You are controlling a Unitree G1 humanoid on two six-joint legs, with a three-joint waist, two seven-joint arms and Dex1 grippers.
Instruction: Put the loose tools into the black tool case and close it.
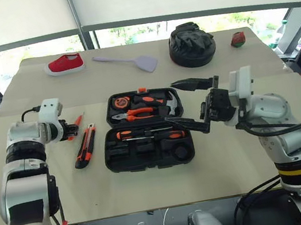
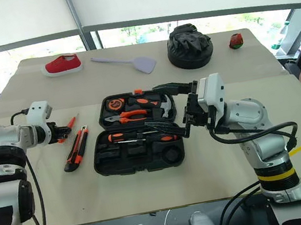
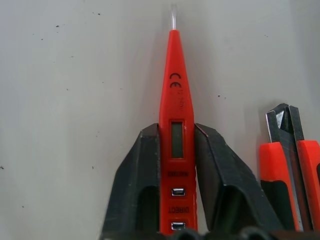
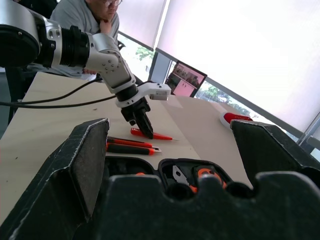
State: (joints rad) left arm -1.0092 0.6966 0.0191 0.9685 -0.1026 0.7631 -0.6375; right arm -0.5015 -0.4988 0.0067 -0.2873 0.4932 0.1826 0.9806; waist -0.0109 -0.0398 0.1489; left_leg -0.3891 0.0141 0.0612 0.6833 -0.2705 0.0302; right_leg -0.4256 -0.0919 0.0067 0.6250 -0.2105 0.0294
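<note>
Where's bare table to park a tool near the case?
Free: the strip of table in front of the black tool case, and the stretch right of the case, though the right hand hangs over its edge. Crowded: left of the case, with the utility knife, slim screwdriver and left hand.

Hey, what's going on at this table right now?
A robot is packing tools into the open black case. Its left gripper is closed on the slim orange screwdriver lying on the table, beside the utility knife. The right gripper hangs open above the case.
</note>
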